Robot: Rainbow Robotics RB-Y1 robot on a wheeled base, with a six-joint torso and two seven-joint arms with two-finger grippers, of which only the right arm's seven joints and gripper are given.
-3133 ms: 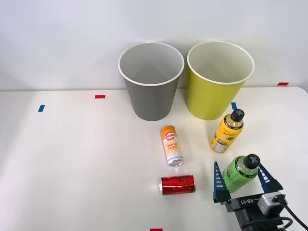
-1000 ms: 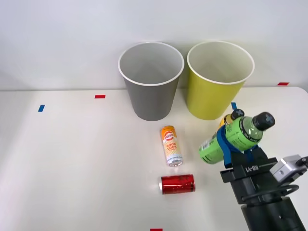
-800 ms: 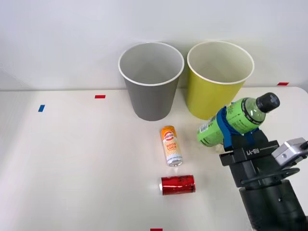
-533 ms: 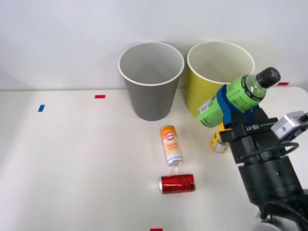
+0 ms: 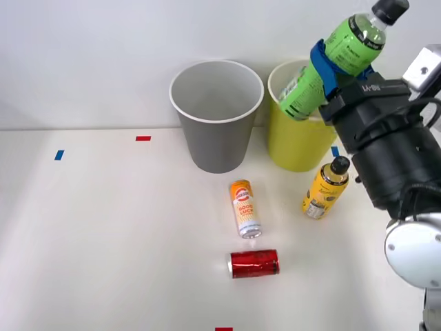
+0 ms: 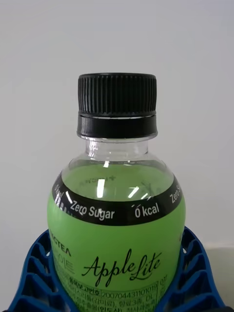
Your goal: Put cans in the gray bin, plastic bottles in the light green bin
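Upper right of the frame: right hand (image 5: 329,63) pinching green-labelled plastic bottle with black screw cap (image 5: 337,56), tilted above tall round lime bin with white rim (image 5: 293,141). Blue ribbed fingers (image 6: 36,273) pressed against both sides of the bottle.

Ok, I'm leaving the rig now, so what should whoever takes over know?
Right gripper: shut on the green-label plastic bottle with black cap, held tilted above the rim of the tall lime bin.
On the table: yellow-label black-capped bottle, slim orange-and-white can, short red can, all in front of the bins.
Done: nothing seen inside the gray bin.
Left: drop this bottle, then the other bottle, then both cans.
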